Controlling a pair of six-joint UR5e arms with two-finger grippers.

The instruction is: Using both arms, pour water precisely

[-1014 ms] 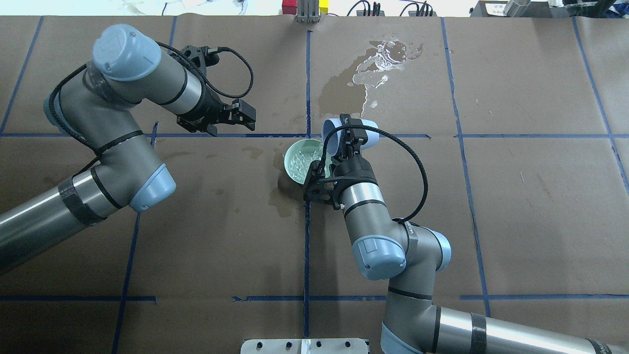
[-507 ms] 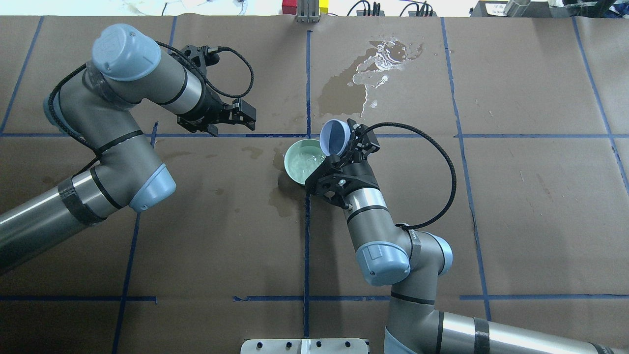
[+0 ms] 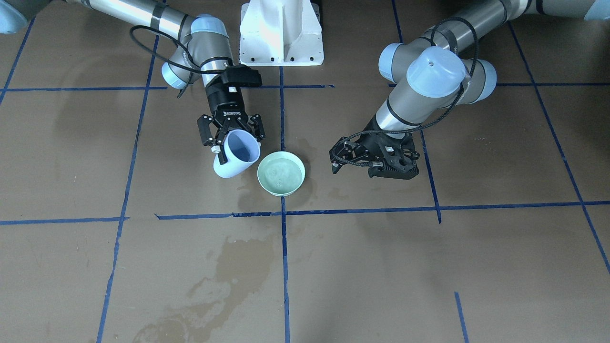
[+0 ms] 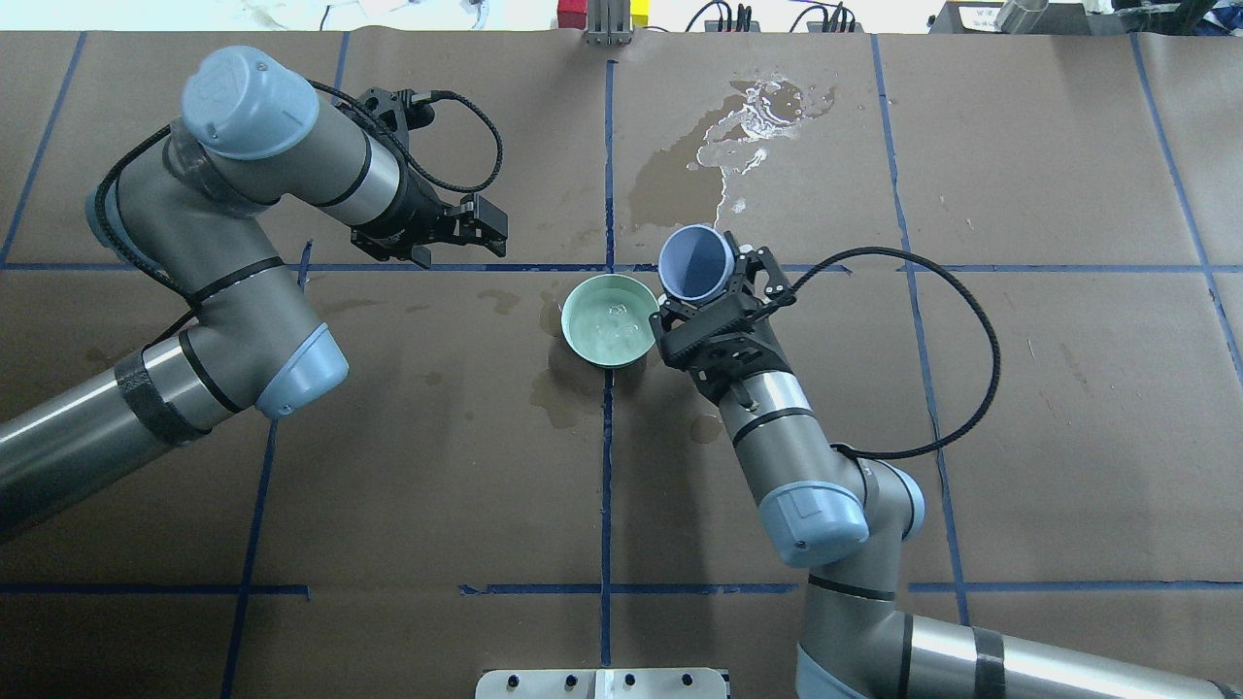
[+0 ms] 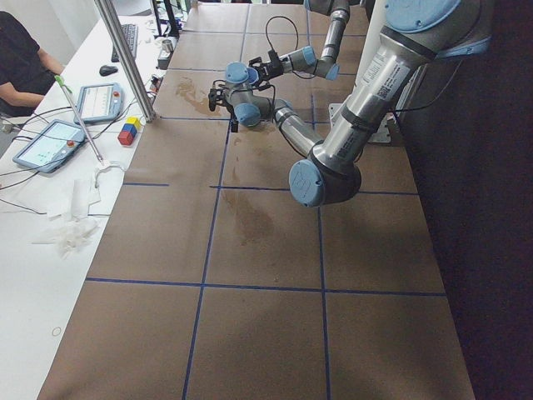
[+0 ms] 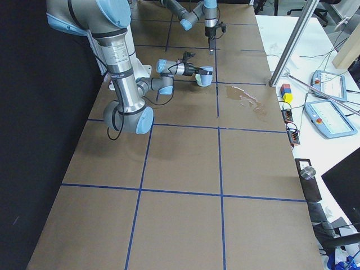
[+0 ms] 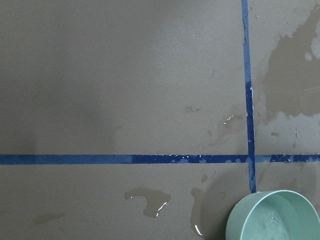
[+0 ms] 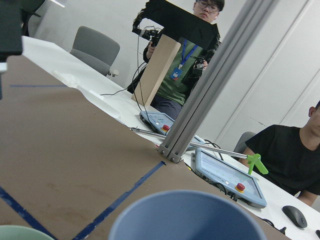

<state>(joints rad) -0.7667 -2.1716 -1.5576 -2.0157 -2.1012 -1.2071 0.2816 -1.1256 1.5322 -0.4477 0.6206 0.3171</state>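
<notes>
Here our right gripper (image 4: 707,287) clasped the tilted cup (image 4: 695,260), bowl (image 4: 567,322) just beside it toward our splayed left gripper (image 4: 488,227).

The right arm (image 4: 811,476) is bent at the elbow and stretched out to a spot just beside the bowl (image 4: 569,325). The right gripper (image 4: 717,296) is closed around a blue cup (image 4: 694,262), which is held a bit tipped. The left arm (image 4: 243,194) is folded up on the other side of the bowl. The left gripper (image 4: 491,227) is held near the bowl, not touching it, with its fingers spread apart.
</notes>
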